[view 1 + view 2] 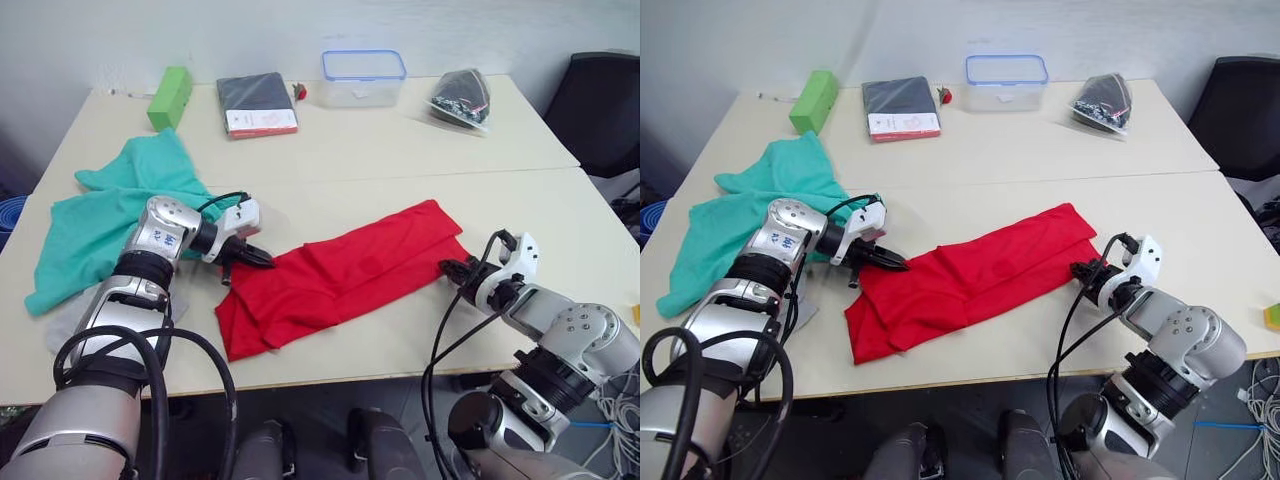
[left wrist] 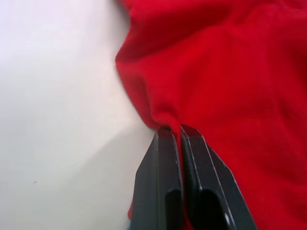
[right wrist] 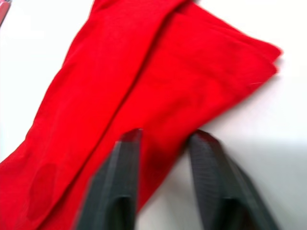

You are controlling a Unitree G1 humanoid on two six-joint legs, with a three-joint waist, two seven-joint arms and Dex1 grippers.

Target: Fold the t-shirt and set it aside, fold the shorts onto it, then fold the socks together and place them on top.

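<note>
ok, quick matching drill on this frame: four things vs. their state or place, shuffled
1. left gripper
2. right gripper
3. shorts
4. plastic box

a. far edge of the table
b. open at the t-shirt's edge
c. bunched beside the left arm
d. shut on the t-shirt

Pairs: 1-d, 2-b, 3-c, 4-a
</note>
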